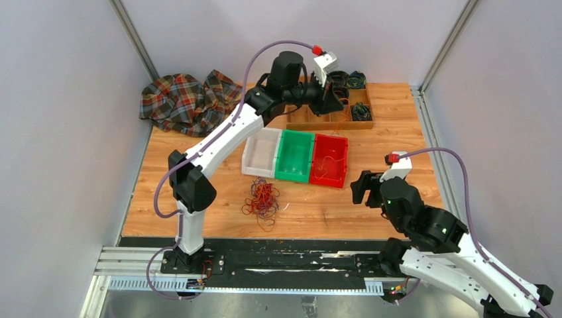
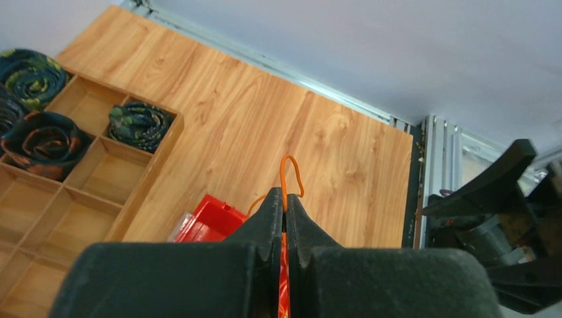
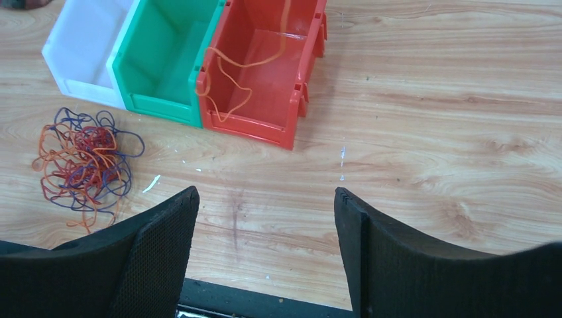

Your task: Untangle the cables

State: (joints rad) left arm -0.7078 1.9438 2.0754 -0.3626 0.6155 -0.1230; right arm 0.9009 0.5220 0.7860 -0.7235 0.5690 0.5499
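Observation:
A tangle of orange, red and blue cables [image 1: 262,199] lies on the wooden table in front of the bins; it also shows in the right wrist view [image 3: 83,165]. My left gripper [image 1: 331,99] is raised at the back, above the red bin [image 1: 344,162], and is shut on an orange cable [image 2: 291,173] whose loop sticks out past the fingertips. The cable hangs down into the red bin [image 3: 265,129], where its lower part [image 3: 225,73] lies. My right gripper [image 1: 364,187] is open and empty, to the right of the tangle; its jaws stand wide apart over bare table [image 3: 265,199].
A green bin [image 1: 295,175] and a white bin [image 1: 255,169] stand left of the red one. A wooden compartment tray [image 1: 361,124] with rolled dark bundles is at the back. A plaid cloth [image 1: 189,99] lies at the back left. A black rail [image 1: 278,255] runs along the near edge.

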